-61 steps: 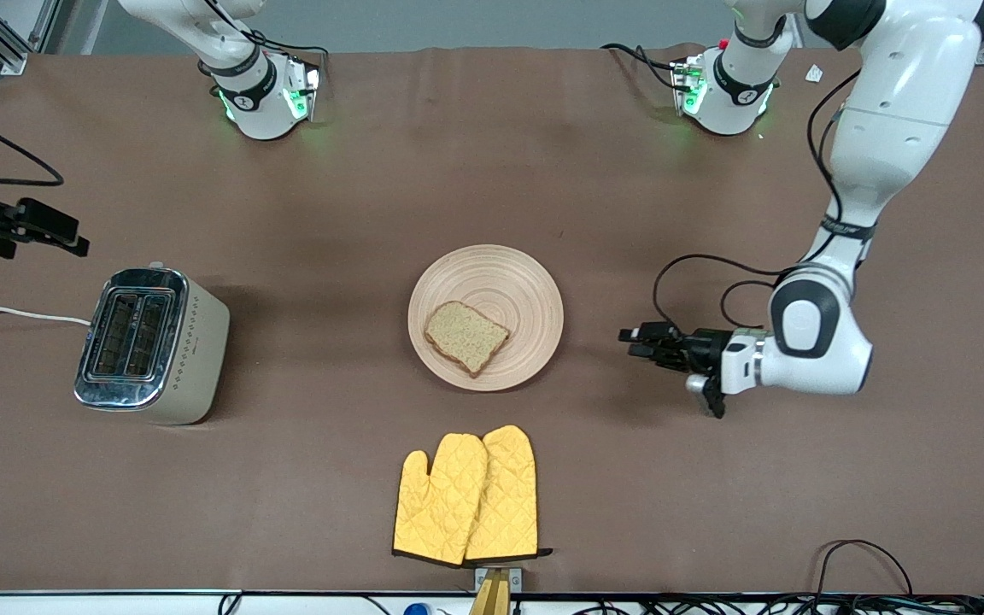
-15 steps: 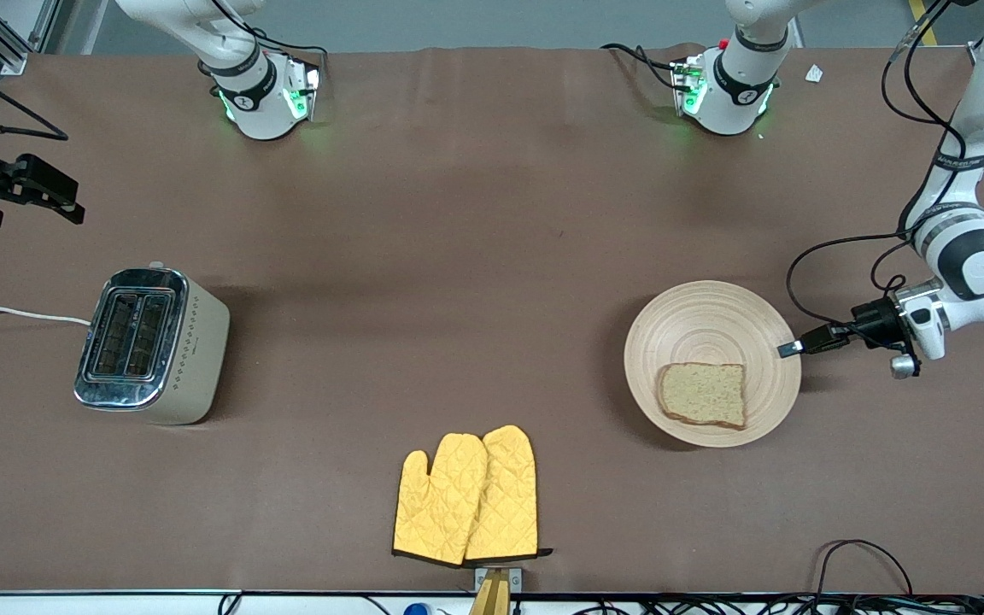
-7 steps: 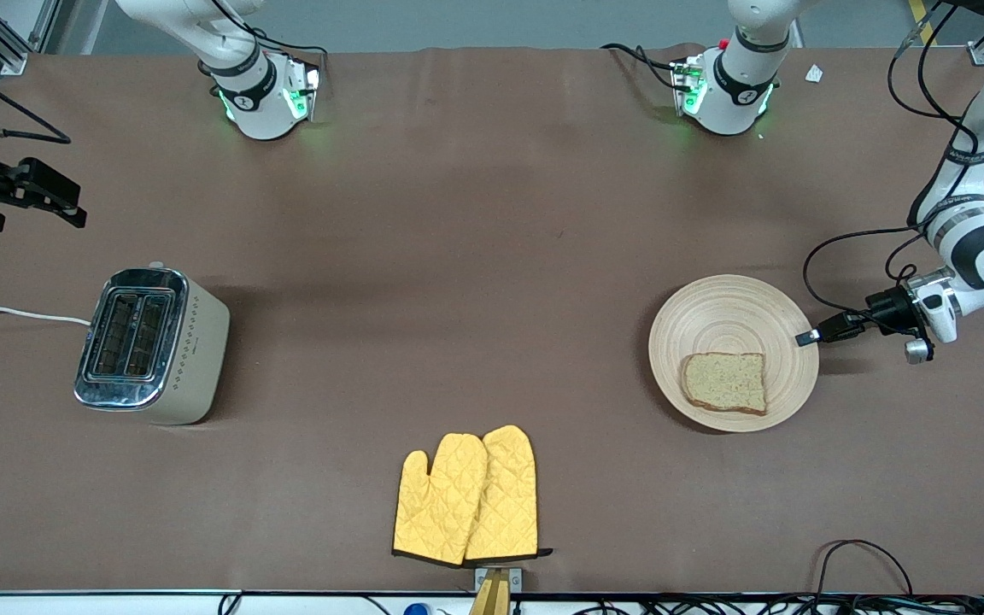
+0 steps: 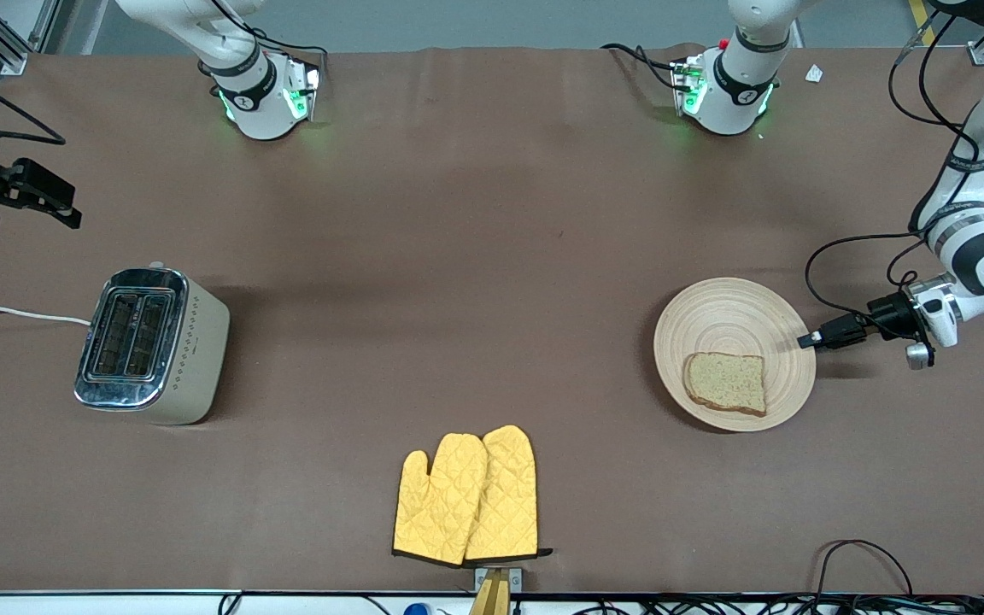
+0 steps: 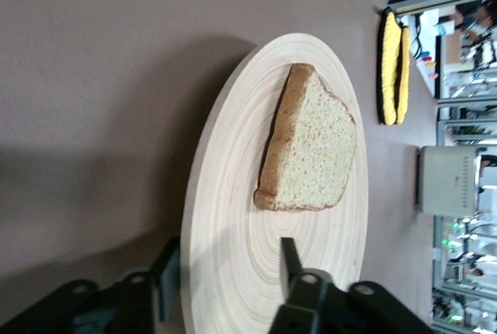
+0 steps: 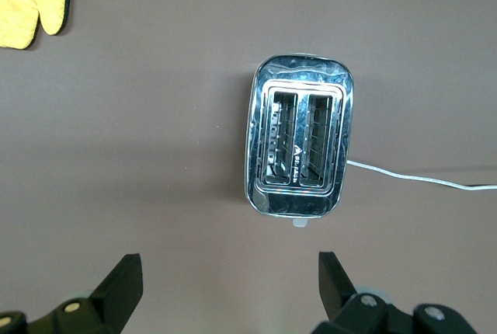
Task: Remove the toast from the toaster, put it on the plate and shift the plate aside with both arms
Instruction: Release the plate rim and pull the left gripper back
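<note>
Left gripper (image 4: 808, 340) straddles the plate (image 4: 718, 320) rim, fingers (image 5: 289, 260) spread, one above and one under, toward the left arm's table end. Toast (image 4: 725, 382) lies on the plate just past its fingertips. Right gripper (image 4: 65, 213) waits spread, over the table near the toaster (image 4: 150, 343).
</note>
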Controlling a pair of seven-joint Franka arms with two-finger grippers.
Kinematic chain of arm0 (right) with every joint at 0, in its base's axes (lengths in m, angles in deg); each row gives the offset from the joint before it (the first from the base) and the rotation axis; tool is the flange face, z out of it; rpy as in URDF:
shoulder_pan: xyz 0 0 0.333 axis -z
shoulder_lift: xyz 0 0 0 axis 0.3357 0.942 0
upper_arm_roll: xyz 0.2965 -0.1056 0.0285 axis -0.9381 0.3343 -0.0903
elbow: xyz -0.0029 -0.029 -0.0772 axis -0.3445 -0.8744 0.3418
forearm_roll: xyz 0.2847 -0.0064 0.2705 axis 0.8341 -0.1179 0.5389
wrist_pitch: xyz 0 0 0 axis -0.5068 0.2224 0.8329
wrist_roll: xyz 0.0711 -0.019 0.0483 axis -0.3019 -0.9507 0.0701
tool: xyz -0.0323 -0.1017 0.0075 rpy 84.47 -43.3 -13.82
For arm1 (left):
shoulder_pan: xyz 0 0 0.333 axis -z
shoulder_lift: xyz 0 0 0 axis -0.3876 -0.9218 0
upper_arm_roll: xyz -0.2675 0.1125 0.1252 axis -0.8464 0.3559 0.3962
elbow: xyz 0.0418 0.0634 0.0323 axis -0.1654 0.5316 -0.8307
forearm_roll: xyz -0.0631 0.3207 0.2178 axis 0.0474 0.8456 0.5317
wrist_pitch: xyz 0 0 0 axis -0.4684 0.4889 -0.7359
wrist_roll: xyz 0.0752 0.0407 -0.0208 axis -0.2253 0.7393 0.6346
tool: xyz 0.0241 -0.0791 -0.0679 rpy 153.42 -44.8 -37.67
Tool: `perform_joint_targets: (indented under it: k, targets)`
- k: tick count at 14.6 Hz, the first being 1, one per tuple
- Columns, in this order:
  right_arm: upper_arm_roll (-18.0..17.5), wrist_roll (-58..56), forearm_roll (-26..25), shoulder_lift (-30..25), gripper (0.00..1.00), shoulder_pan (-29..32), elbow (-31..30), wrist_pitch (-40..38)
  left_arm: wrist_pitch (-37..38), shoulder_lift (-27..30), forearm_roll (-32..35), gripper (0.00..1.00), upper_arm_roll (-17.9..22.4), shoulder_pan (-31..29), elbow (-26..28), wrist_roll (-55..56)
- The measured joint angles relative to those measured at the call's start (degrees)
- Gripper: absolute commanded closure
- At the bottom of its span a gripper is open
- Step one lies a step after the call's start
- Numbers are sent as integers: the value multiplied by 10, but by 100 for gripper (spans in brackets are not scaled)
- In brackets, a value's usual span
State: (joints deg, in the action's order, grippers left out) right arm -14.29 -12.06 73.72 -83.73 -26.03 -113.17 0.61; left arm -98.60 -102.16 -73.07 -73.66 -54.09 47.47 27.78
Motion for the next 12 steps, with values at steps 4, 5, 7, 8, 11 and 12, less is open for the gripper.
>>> perform_joint_targets:
  k: [4,5,7,8,11,12]
  targets:
    - [0,0,-1,0,0,1,3,10,23,4,119,0,-13,13,-92,117]
    - [0,0,-2,-1,0,1,3,12,35,9,144,0,-14,25,-115,152]
    - [0,0,-2,-1,0,1,8,13,57,24,194,0,-15,53,-155,226]
    - [0,1,-2,-1,0,1,9,13,65,35,223,0,-16,70,-170,264]
    - [0,3,-2,-2,0,1,9,12,86,88,310,0,-18,133,-191,392]
    - [0,3,-2,-2,0,1,9,12,101,111,341,0,-18,156,-193,441]
